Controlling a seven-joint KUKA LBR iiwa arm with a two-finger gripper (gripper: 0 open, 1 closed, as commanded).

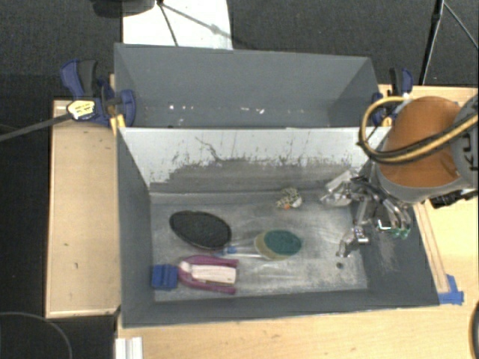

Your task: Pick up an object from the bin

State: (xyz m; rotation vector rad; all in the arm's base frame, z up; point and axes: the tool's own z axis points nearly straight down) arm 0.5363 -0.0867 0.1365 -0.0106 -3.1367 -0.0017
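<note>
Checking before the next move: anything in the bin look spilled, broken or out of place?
Nothing stands out. Black oval pad, green-headed brush, purple-and-blue item and small beige piece lie loose, clear of the gripper at right.

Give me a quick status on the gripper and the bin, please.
Gripper low at bin's right end, over bare floor. Nearest thing: small beige piece, toward bin's middle. Nothing between them.

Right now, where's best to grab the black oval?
Probably across its narrow middle, from straight above: the black oval lies flat, long axis left to right, with room along its back side only. Its right end nears the green brush, so avoid an end-on grip.
</note>
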